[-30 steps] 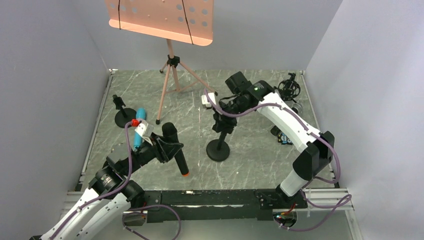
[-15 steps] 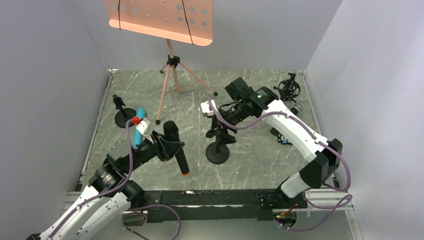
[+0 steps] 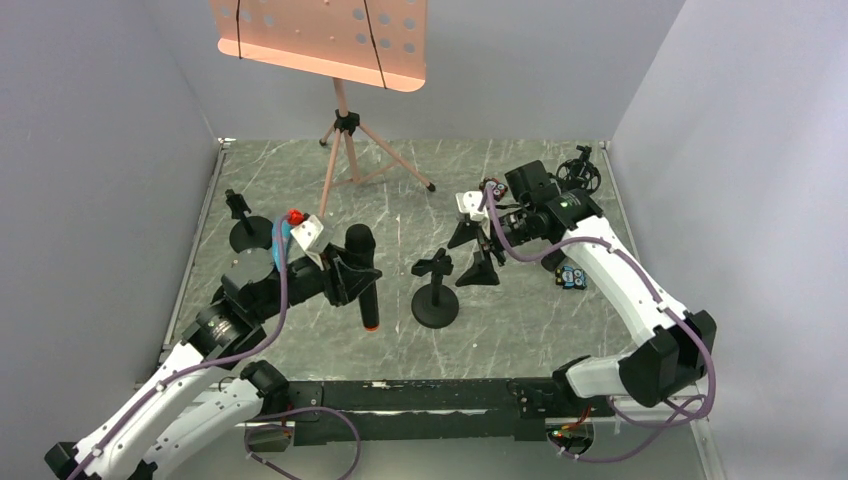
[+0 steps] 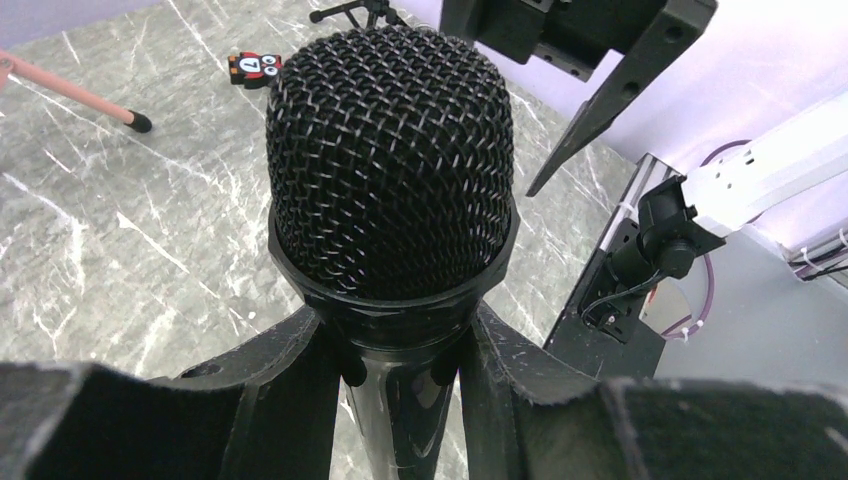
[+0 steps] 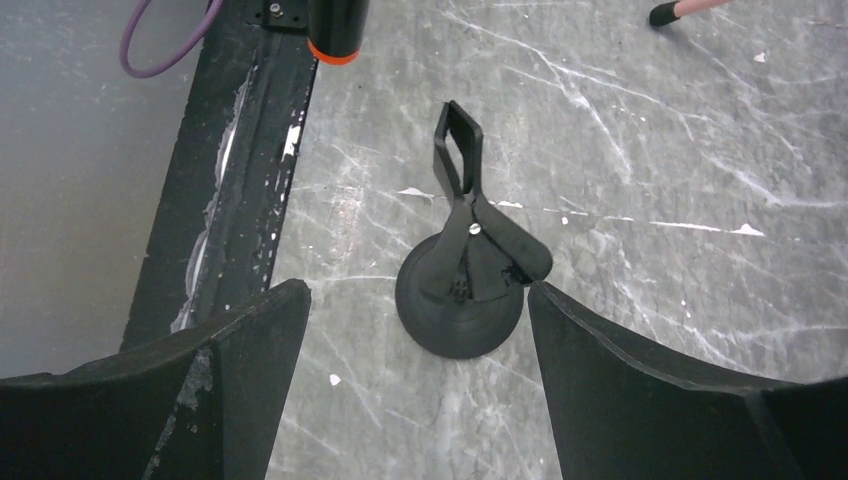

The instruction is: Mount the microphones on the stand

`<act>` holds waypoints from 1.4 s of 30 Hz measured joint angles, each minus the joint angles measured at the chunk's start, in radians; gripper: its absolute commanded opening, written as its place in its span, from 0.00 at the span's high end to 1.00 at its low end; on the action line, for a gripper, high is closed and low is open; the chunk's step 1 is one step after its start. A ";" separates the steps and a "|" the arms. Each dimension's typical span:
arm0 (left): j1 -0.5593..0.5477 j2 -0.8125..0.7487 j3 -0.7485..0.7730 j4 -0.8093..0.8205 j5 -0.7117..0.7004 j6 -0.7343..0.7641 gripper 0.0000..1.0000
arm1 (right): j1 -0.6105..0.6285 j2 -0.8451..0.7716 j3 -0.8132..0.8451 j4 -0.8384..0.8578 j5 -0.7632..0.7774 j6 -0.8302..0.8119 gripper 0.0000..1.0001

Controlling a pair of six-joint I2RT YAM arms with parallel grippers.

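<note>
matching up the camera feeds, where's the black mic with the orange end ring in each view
Top external: black microphone, left of centre, roughly upright in the left tool, orange end down.
Left wrist: mesh head fills the centre, body between the tool's fingers.
Right wrist: only the orange end, top edge, left of centre.
Shared landmark: the grey marbled table.

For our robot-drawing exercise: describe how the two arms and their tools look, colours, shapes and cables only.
The left arm and right arm have white links joined by black joints. A purple cable runs along each. The left tool and right tool each have two black wedge-shaped fingers plus a white camera block. A green light shows on the right arm.
</note>
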 measured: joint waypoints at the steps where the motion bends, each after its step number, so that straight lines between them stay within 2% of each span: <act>1: 0.000 0.011 0.008 0.002 0.005 0.008 1.00 | 0.001 0.012 0.000 0.007 -0.005 -0.006 0.14; 13: 0.000 0.029 -0.023 0.058 0.042 0.014 1.00 | -0.008 0.080 -0.004 0.084 -0.031 -0.018 0.11; 20: 0.000 0.031 -0.030 0.066 0.044 0.006 1.00 | -0.009 0.203 0.050 -0.032 -0.091 -0.164 0.12; 27: 0.000 0.032 -0.058 0.103 0.049 -0.012 1.00 | -0.009 0.257 0.051 -0.103 -0.126 -0.240 0.17; 34: 0.000 0.054 -0.058 0.117 0.050 -0.011 1.00 | -0.006 0.254 0.050 -0.097 -0.145 -0.230 0.23; 39: 0.000 0.098 -0.055 0.128 0.050 -0.008 1.00 | 0.005 0.254 0.050 -0.074 -0.153 -0.210 0.30; 42: 0.000 0.112 -0.050 0.129 0.050 -0.007 1.00 | 0.008 0.254 0.050 -0.070 -0.154 -0.204 0.38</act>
